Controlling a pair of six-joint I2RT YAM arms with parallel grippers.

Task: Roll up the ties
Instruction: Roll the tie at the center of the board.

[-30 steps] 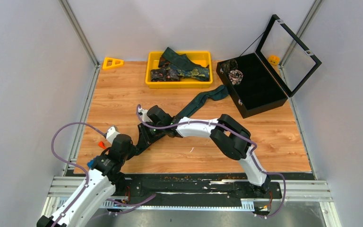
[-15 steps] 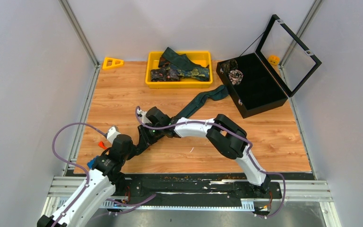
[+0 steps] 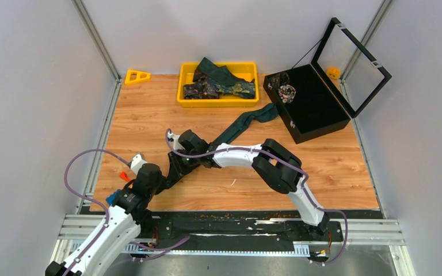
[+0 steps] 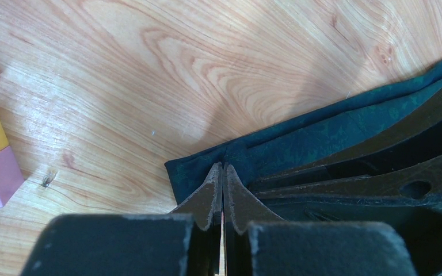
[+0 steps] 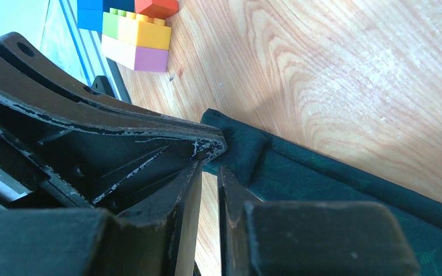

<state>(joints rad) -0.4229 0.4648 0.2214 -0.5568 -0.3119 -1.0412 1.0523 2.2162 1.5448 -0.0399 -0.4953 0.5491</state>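
Meeting over the near end of the teal tie [image 3: 247, 122], both grippers crowd one spot at about 8 o'clock on the table [image 3: 149, 115]. I read this as the start of a roll, with one tool pinning the end while the other turns it over. The tie lies flat on a diagonal, its far end at 2 o'clock right beside the black case [image 3: 322, 131] and its near end under the fingers.

The left gripper [image 4: 223, 168] is clenched tight, tips together on the fabric's edge. Whether any cloth is caught between them I cannot tell. The right gripper [image 5: 210, 172] stands a slit apart, with bare wood showing through the gap. Just past its tips the tie's end is folded back on itself, and whether it nips that fold I cannot tell.

The cloth is thin, matte, faintly mottled and limp, against glossy wood-grain laminate. More ties [image 3: 218, 80], teal and gold-patterned, lie heaped in the yellow tray [image 3: 218, 104] at 12 o'clock, likely awaiting the same treatment. A patterned roll [image 3: 288, 92] sits in a compartment of the case. Hard, bright toy bricks [image 5: 138, 40] lie at 9 o'clock from the grippers.
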